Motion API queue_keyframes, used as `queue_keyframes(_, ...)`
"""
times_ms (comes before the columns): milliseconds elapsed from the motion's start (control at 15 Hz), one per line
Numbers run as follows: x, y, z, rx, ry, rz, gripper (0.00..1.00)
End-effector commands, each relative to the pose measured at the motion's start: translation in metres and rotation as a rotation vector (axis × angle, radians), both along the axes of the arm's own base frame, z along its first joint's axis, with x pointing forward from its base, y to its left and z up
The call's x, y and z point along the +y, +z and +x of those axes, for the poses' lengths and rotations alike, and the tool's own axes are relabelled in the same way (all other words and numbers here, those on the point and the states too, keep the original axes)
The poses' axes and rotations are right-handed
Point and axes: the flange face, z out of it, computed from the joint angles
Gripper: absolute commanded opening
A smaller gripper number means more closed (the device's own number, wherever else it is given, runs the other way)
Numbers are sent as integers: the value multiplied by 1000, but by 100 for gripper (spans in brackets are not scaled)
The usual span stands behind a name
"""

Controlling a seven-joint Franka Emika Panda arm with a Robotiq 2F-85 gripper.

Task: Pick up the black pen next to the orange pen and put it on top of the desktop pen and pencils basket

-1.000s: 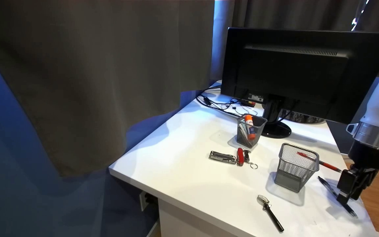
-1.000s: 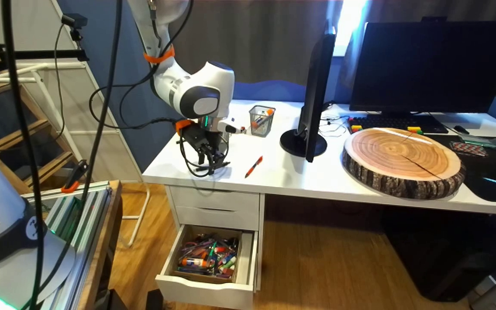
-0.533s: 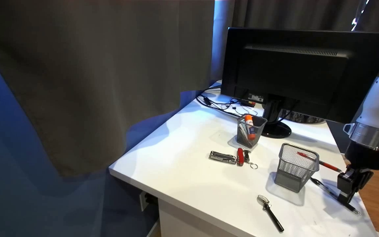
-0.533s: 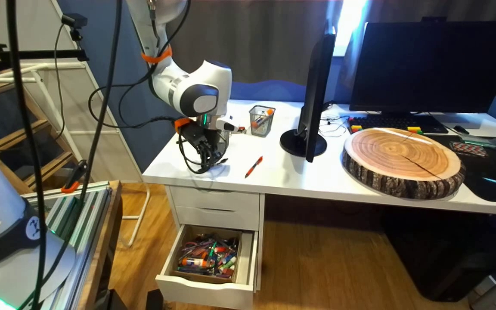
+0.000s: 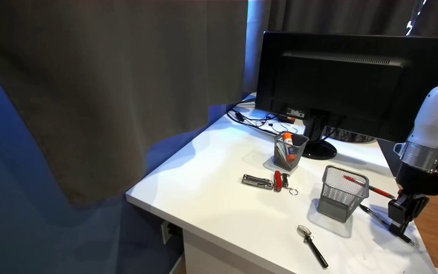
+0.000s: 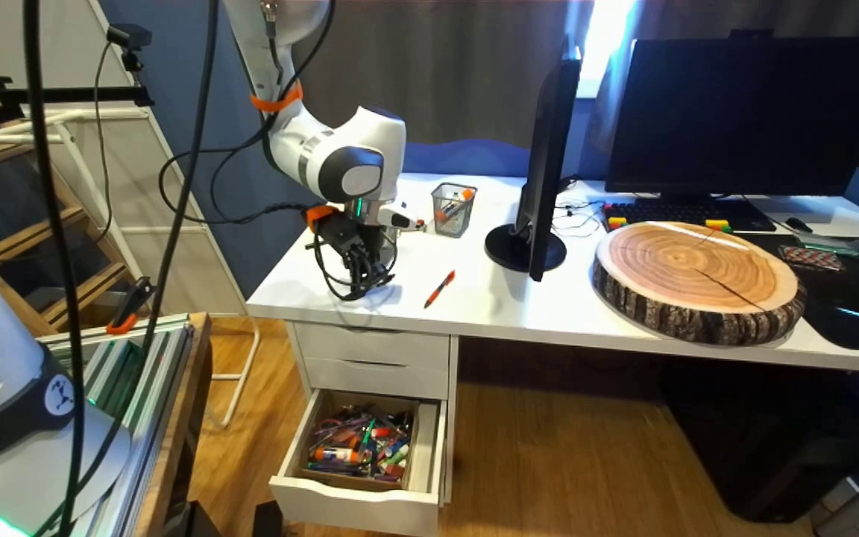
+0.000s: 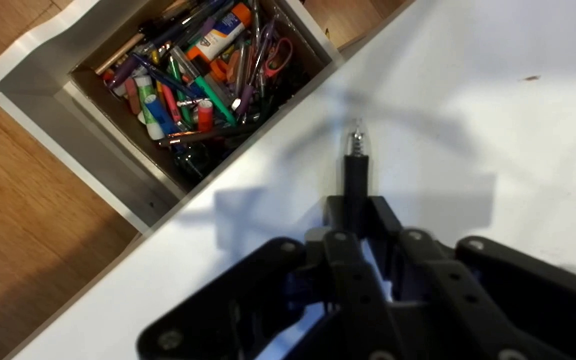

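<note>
The gripper (image 7: 356, 215) pinches the black pen (image 7: 356, 175), low at the white desk (image 5: 211, 190)
In the wrist view the fingers (image 7: 384, 216) press the pen's dark grip from both sides, its clear tip and metal spring jutting out past them; whether the pen touches the desk I cannot tell. In an exterior view its other end shows close beside the grey mesh basket (image 5: 333, 209), which stands upright, apart from the gripper. The orange pen (image 6: 439, 289) lies on the desk near the gripper. By the foot of a black monitor (image 5: 356, 80), a mesh cup (image 5: 282, 163) holds an orange glue stick (image 5: 289, 146), and a red pocket knife (image 5: 278, 181) lies near that cup. Below the desk a drawer (image 6: 359, 507) is pulled out, its box (image 7: 105, 106) crowded with pens and markers (image 7: 213, 95)
</note>
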Motion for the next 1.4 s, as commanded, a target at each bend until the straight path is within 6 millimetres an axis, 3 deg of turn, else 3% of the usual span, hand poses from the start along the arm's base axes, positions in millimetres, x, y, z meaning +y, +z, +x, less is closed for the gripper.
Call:
queue_keyframes(0, 5, -5, 5, 9, 9, -21, 3)
queue_keyframes(400, -6, 44, -2, -10, 20, -99, 5)
queue_keyframes(600, -2, 79, -4, -17, 53, -132, 6)
queue_keyframes(1000, 33, 151, -13, 38, 193, -202, 6)
queue_keyframes(1333, 77, 178, -8, 19, 368, -201, 6)
